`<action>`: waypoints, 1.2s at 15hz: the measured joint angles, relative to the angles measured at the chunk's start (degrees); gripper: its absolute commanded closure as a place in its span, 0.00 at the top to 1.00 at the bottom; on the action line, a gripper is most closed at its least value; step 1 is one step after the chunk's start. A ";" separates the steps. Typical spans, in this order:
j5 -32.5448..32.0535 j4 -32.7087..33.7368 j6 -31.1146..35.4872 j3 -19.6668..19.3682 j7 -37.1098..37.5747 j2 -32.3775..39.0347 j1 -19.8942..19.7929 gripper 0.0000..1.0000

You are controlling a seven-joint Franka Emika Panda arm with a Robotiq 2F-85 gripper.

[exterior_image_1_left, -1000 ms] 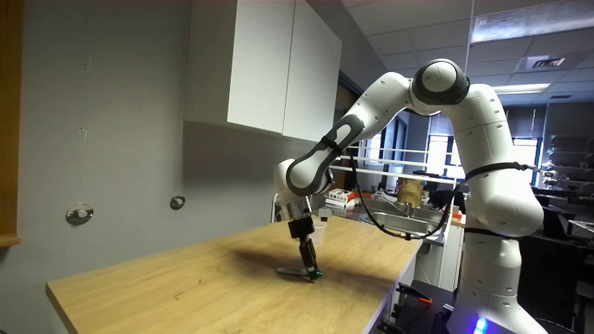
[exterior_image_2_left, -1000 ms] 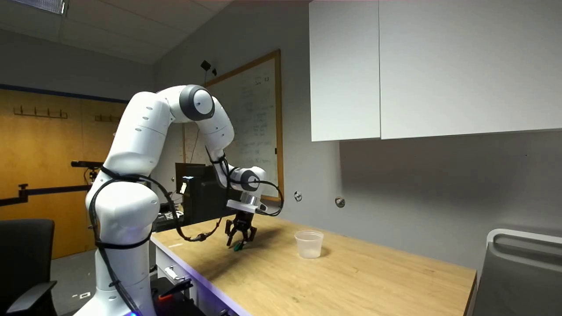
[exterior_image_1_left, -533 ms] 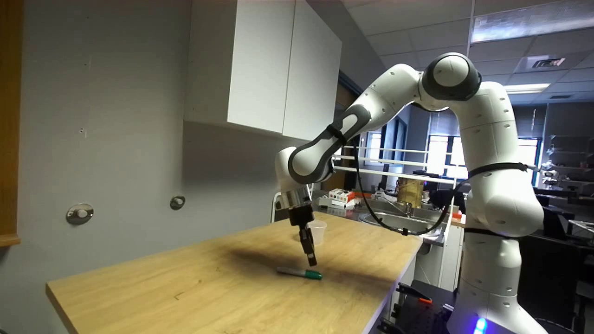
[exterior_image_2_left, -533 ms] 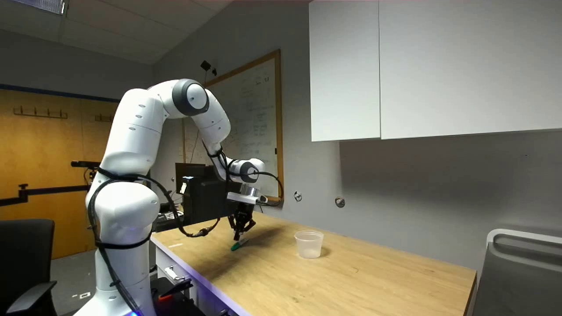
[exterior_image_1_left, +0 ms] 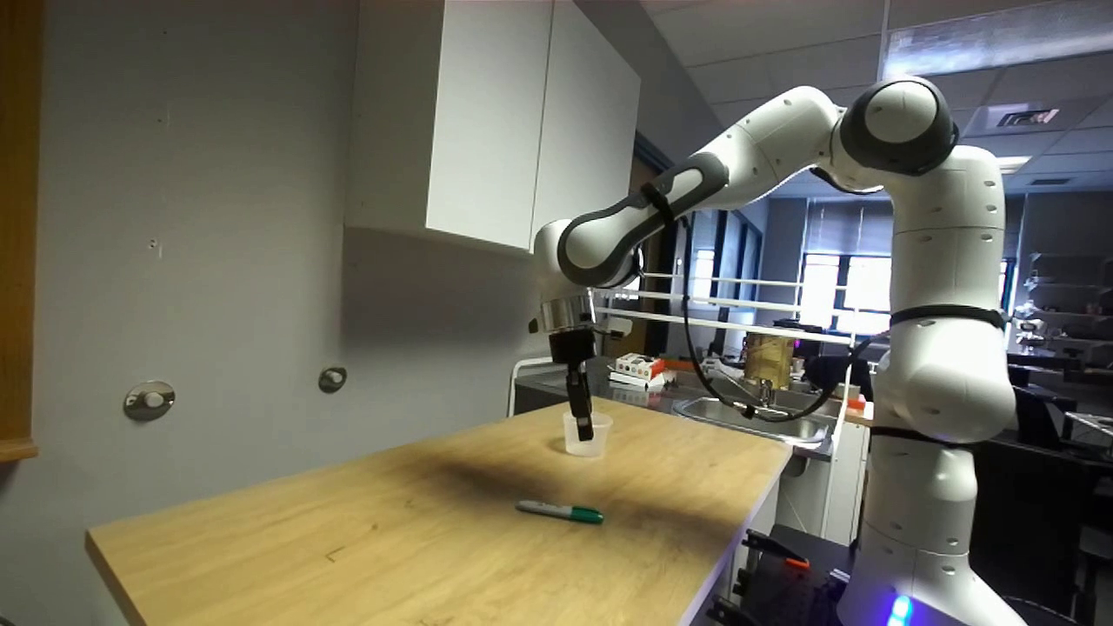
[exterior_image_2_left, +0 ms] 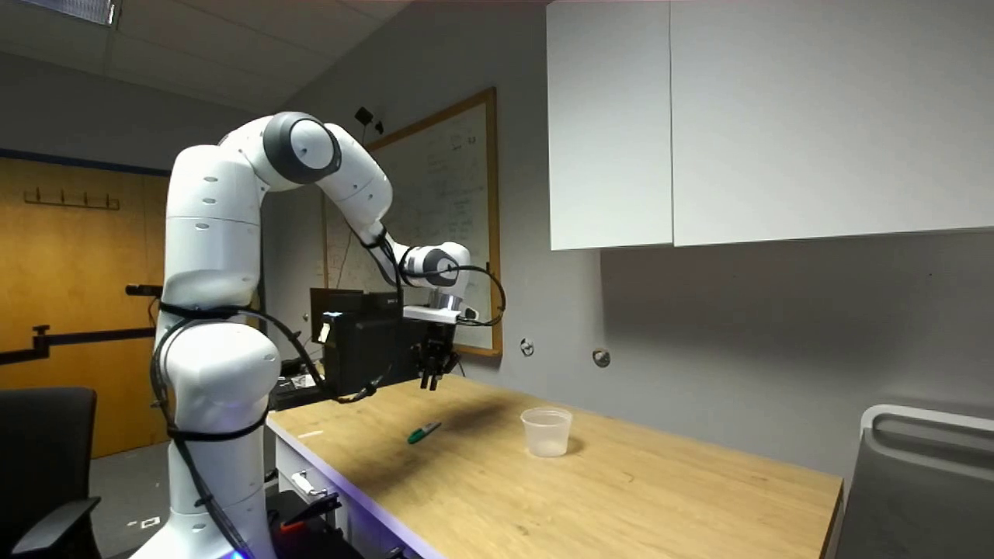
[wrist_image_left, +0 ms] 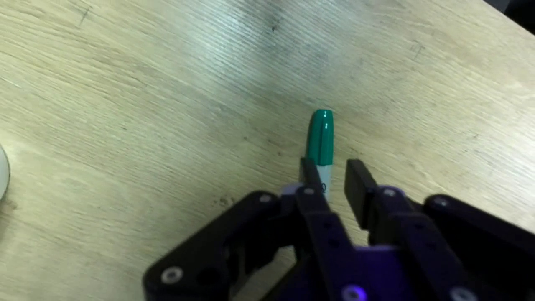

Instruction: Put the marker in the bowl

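Marker (exterior_image_1_left: 559,511): lying flat on the table (exterior_image_1_left: 452,565), outside the bowl (exterior_image_2_left: 547,433); green at the capped end, grey-white along the barrel, with dark print.
Bowl: whitish, translucent, upright on the table, wider at the rim than the base, well apart from the marker; a slice of it shows at the left border of the wrist view.
Hand (wrist_image_left: 331,165): pointing down, raised over the table, apart from the marker; its fingers (wrist_image_left: 360,182) stand slightly spread, a narrow gap between the tips.
Hand and bowl: in an exterior view the fingertips overlap the bowl (exterior_image_1_left: 600,435) in the line of sight; in an exterior view the hand (exterior_image_2_left: 429,386) and the bowl are well apart.
Marker from the wrist: capped end toward the top of the wrist view, the barrel running down partly behind a finger.
Arm (exterior_image_2_left: 213,248): white with dark bands, arched above the table in both exterior views.
Table: pale wood grain, small dark marks on the top.
Behind: white cupboard (exterior_image_1_left: 487,130) on the grey wall (exterior_image_1_left: 217,261), wood-edged whiteboard (exterior_image_2_left: 443,225), steel sink (exterior_image_1_left: 787,432) past the table's far end.
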 measured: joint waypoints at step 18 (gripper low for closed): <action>1.12 3.18 -0.58 1.55 -0.03 14.39 0.54 1.00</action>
